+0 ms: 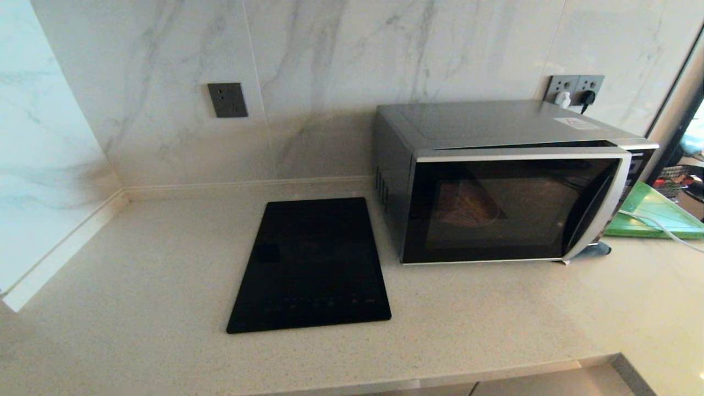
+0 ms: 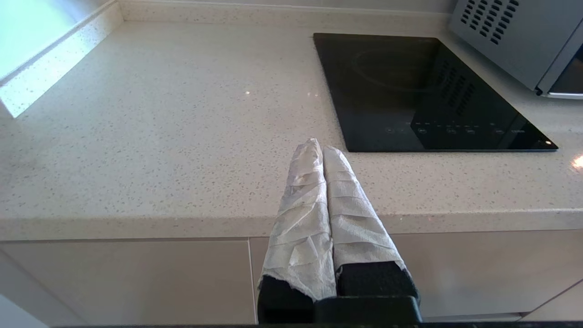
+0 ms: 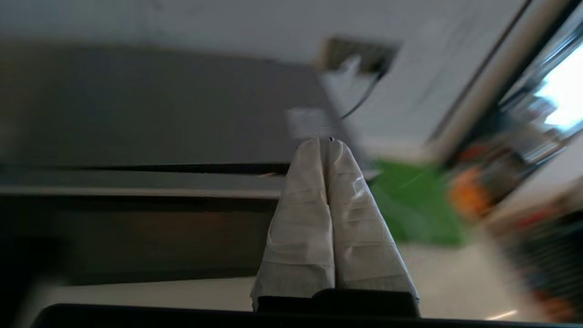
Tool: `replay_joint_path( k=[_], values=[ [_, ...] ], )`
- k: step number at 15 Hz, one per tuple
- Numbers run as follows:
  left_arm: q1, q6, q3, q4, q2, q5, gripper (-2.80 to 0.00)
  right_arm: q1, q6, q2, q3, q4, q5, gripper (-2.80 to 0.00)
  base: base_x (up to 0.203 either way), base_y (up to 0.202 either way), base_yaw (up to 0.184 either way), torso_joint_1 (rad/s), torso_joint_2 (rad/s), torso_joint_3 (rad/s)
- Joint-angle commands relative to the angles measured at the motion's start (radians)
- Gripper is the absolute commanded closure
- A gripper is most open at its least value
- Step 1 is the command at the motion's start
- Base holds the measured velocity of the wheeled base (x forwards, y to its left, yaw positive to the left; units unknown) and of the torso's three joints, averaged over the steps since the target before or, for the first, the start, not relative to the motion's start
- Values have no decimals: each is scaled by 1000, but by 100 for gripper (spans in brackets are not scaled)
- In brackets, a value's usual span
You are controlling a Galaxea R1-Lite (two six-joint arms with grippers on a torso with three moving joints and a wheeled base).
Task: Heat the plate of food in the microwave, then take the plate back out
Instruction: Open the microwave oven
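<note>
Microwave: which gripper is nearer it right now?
Right. The right gripper, shut, is in front of the microwave, near its top edge. The left gripper, shut, hangs off the counter's front edge, short of the cooktop.

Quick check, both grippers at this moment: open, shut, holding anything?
Left gripper: shut, empty, above the counter's front edge.
Right gripper: shut, empty, near the microwave's top front edge.

The left gripper (image 2: 321,148) hangs before the counter (image 2: 136,136) edge, fingers pressed together. The right gripper (image 3: 324,142) is likewise closed, near the microwave (image 3: 159,114) top.
</note>
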Motion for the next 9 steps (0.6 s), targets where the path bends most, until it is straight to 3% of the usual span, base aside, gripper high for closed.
replay_joint_path(
  k=[1,3,5,9],
  values=[
    [0,0,0,-1,2,1,0,-12,434,40,-69,152,38,0,0,0,0,0,0,0],
    [0,-1,0,-1,2,1,0,-19,605,124,-103,261,84,0,0,0,0,0,0,0],
    [0,0,0,-1,2,1,0,-38,721,228,-215,320,100,0,0,0,0,0,0,0],
    [0,-1,0,-1,2,1,0,-62,803,410,-313,382,64,0,0,0,0,0,0,0]
  ],
)
